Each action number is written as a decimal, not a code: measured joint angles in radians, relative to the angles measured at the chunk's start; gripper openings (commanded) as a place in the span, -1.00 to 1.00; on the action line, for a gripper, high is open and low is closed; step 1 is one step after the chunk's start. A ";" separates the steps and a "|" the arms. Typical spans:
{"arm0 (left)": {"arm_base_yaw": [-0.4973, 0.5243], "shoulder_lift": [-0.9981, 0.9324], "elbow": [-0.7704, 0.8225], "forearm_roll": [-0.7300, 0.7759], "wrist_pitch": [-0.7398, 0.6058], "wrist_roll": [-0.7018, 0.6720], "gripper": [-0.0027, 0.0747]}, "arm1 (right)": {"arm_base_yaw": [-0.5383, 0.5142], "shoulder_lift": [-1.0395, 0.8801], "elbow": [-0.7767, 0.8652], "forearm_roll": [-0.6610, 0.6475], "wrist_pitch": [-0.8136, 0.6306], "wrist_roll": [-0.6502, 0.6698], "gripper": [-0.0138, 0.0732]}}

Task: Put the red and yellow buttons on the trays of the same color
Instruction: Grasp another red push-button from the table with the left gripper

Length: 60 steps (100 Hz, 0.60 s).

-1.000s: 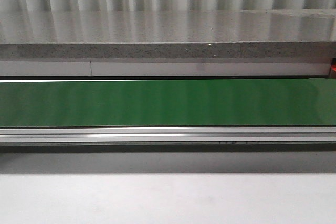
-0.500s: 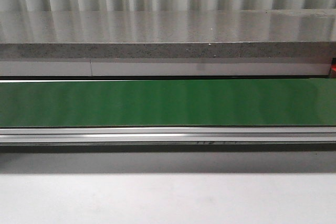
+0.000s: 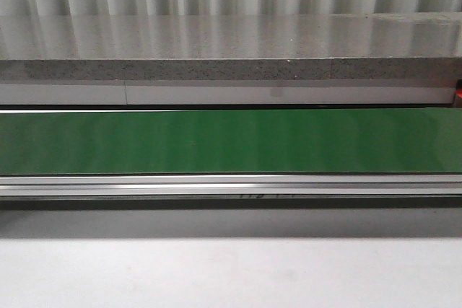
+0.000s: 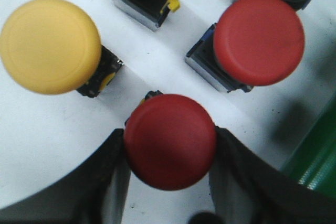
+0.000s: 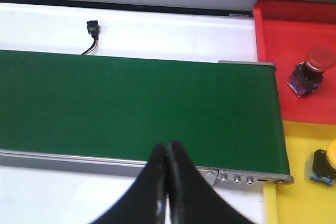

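Fingers of our left gripper (image 4: 169, 153) pinch a round red mushroom-head push button (image 4: 170, 141); our right gripper (image 5: 168, 167) hangs pressed together over the green conveyor belt (image 5: 136, 108).

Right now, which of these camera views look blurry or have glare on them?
Front view: striped reflections on the grey counter and faint banding on the green belt. Left wrist view: soft up close, the red button in the left claw slightly blurred. Right wrist view: belt sharp, the shut right claw out of focus.
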 measured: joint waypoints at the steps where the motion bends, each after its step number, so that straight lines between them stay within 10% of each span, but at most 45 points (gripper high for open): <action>1: 0.000 0.000 0.000 0.000 0.000 0.000 -0.88 | 0.000 0.000 0.000 0.000 0.000 0.000 -0.84; 60: -0.097 -0.314 0.000 0.004 0.057 0.043 -0.98 | 0.000 0.000 0.000 0.000 0.000 -0.002 -0.84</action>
